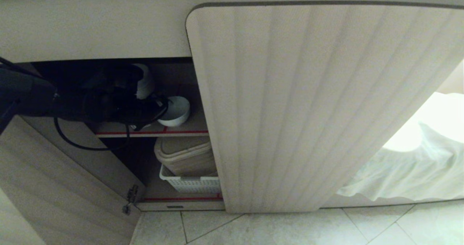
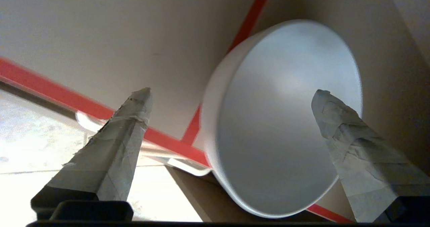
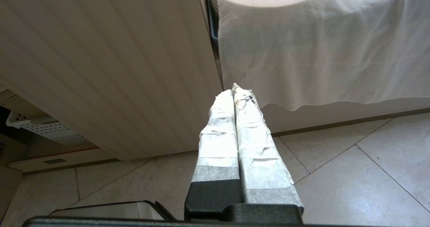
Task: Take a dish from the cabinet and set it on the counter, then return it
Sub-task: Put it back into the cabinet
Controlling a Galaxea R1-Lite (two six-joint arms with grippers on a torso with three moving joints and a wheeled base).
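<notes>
White ceramic dish (image 2: 282, 119) sits on the cabinet (image 1: 311, 103) shelf between my left gripper's (image 2: 231, 96) wide-spread fingers, framed for grasping; my right gripper (image 3: 235, 94) hangs closed, empty.

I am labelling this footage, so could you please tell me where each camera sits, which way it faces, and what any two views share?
Head view: from the robot's head, looking down into the open cabinet; the left arm reaches in beside the bowl.
Left wrist view: behind the open left gripper, facing the bowl on the red-edged shelf.
Right wrist view: behind the shut right gripper, facing the closed door, white cloth and floor.
Shared: head and left wrist views show the bowl.
</notes>
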